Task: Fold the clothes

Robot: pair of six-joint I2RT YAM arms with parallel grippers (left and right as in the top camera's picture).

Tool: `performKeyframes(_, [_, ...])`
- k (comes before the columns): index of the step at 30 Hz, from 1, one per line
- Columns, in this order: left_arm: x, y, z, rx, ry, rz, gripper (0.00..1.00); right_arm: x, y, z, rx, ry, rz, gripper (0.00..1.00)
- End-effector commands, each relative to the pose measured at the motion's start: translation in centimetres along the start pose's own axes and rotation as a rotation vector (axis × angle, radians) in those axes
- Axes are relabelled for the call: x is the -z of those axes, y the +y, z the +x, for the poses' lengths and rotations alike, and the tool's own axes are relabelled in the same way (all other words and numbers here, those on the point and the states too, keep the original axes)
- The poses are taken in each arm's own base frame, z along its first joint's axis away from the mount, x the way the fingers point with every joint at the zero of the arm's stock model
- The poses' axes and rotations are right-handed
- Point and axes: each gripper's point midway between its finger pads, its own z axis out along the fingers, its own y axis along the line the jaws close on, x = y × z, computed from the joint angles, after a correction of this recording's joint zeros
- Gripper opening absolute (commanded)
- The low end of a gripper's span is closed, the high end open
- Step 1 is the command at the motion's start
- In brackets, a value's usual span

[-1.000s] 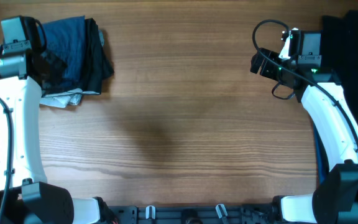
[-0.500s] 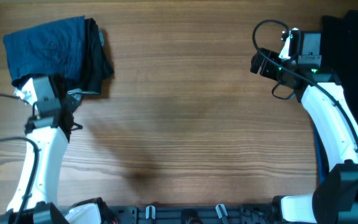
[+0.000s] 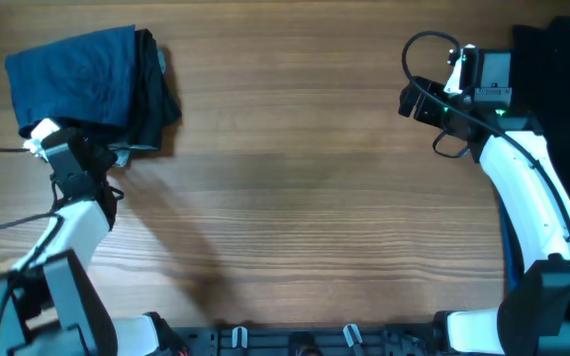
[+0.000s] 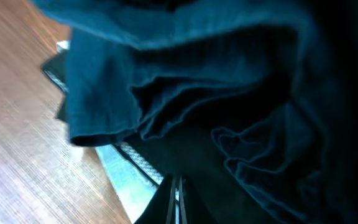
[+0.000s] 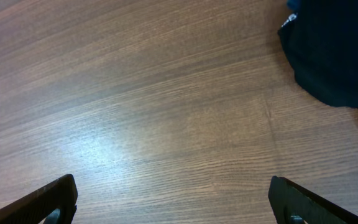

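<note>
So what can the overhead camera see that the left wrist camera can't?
Only overhead: the left arm, the right arm, the whole table and a black garment at the right edge. Only the left wrist: the cloth's creases up close, and the left gripper with its fingers pressed together. Both: the blue clothes pile lying on the wood.

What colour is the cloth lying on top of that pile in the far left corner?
The top cloth is dark blue, clearest in the overhead view.
</note>
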Motion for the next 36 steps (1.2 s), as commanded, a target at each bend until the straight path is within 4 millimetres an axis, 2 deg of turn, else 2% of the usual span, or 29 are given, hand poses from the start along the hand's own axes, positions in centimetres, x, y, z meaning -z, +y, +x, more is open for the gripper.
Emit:
performKeyframes(1, [-1.2, -0.1, 0.3, -0.087, -0.016, 0.016, 0.04, -0.4, -0.6, 0.1, -0.004, 0.004, 0.022, 1.0])
performKeyframes(6, [-1.4, -0.6, -0.9, -0.125, -0.073, 0.029, 0.04, -0.4, -0.6, 0.1, -0.004, 0.004, 0.021, 1.0])
performKeyframes(8, [-1.3, 0.1, -1.6, -0.145, -0.106, -0.016, 0.04, -0.4, -0.6, 0.1, -0.004, 0.004, 0.021, 1.0])
performKeyframes(11, [-1.1, 2.8, -2.8, -0.131, -0.153, -0.155, 0.04, -0.4, -0.6, 0.1, -0.004, 0.004, 0.022, 1.0])
performKeyframes(18, [-1.1, 8.3, -4.8, -0.047, -0.189, -0.269, 0.04, -0.4, -0.6, 0.1, -0.004, 0.004, 0.022, 1.0])
performKeyframes(22, [-0.8, 9.5, -5.7, -0.025, -0.223, -0.302, 0.04, -0.4, -0.6, 0.1, -0.004, 0.004, 0.021, 1.0])
performKeyframes(23, [-0.4, 10.1, -6.4, -0.016, -0.257, -0.343, 0.04, -0.4, -0.6, 0.1, -0.005, 0.004, 0.021, 1.0])
performKeyframes(26, [2.8, 12.4, -9.0, 0.086, -0.399, -0.523, 0.04, -0.4, -0.6, 0.1, -0.004, 0.004, 0.022, 1.0])
performKeyframes(29, [5.7, 10.2, -11.0, 0.106, -0.463, -0.476, 0.04, -0.4, -0.6, 0.1, -0.005, 0.004, 0.021, 1.0])
performKeyframes(31, [6.9, 6.7, -11.4, 0.076, -0.451, -0.348, 0.04, -0.4, -0.6, 0.1, -0.005, 0.004, 0.022, 1.0])
performKeyframes(33, [7.1, 1.6, -9.6, 0.004, -0.346, -0.126, 0.05, -0.4, -0.6, 0.1, -0.004, 0.004, 0.022, 0.99])
performKeyframes(34, [7.2, 0.5, -8.8, -0.017, -0.309, -0.075, 0.05, -0.4, -0.6, 0.1, -0.004, 0.004, 0.021, 1.0])
performKeyframes(35, [6.9, -1.2, -6.5, -0.06, -0.214, 0.0, 0.05, -0.4, -0.6, 0.1, -0.005, 0.004, 0.021, 1.0])
performKeyframes(36, [6.6, -1.8, -4.4, -0.091, -0.13, 0.033, 0.05, -0.4, -0.6, 0.1, -0.004, 0.004, 0.022, 1.0])
